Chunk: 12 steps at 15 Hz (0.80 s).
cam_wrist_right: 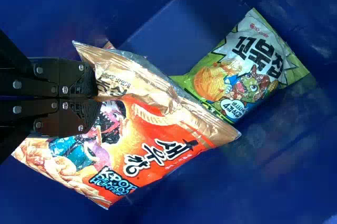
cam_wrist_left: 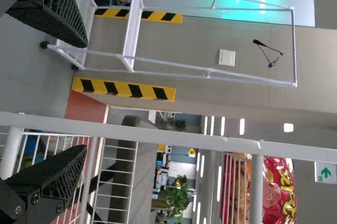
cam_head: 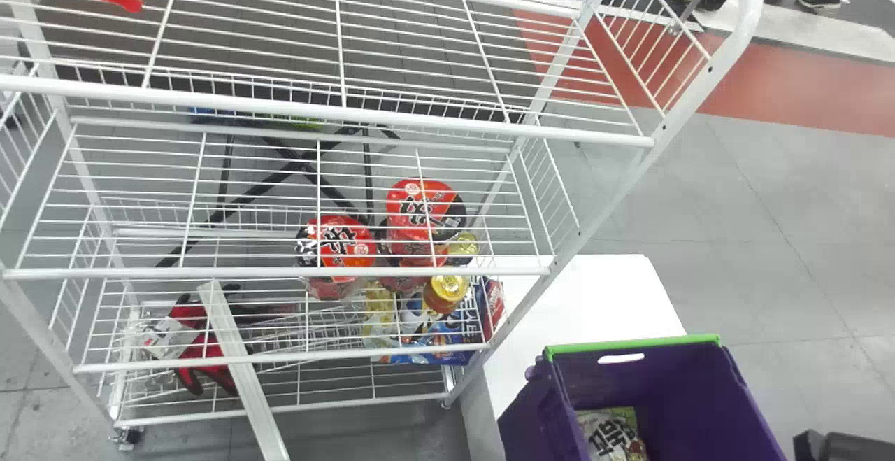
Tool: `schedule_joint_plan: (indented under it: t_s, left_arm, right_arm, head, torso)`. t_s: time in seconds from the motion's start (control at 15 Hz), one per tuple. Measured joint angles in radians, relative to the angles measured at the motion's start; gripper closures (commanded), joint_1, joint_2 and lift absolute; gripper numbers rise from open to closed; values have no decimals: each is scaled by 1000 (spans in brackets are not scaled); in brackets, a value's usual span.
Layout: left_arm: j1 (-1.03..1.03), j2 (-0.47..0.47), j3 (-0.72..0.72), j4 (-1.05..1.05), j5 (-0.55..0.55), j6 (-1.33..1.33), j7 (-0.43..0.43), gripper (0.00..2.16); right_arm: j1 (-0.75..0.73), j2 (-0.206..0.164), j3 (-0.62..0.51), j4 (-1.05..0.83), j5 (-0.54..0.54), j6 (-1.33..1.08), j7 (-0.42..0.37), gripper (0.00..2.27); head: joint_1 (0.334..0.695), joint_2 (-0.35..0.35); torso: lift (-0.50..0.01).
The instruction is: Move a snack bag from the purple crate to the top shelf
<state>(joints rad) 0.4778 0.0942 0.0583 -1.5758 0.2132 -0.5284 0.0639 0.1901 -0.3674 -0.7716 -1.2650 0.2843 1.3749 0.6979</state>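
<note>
Two snack bags are inside the purple crate [cam_head: 661,373]: a green bag [cam_wrist_right: 239,71] and, overlapping it in the right wrist view, an orange bag [cam_wrist_right: 163,145]. The right gripper [cam_wrist_right: 97,98] is clenched and seems to grasp the orange bag. The left gripper [cam_wrist_left: 87,95], spread wide, is near the white wire rack [cam_head: 419,125].

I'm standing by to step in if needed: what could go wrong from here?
The crinkly orange-and-gold snack bag might slip, since the jaws of the right gripper pinch it toward one edge. Lifted, it could nudge the green-and-white snack bag close by, or catch the purple crate's green rim.
</note>
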Motion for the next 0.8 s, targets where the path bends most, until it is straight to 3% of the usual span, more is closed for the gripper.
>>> schedule_joint_plan:
  t_s: [0.8]
  left_arm:
    - [19, 6, 12, -26, 1, 3, -46, 144]
  right_arm:
    - [9, 13, -9, -23, -18, -6, -5, 2081]
  head:
    - [695, -350]
  torso:
    - [-191]
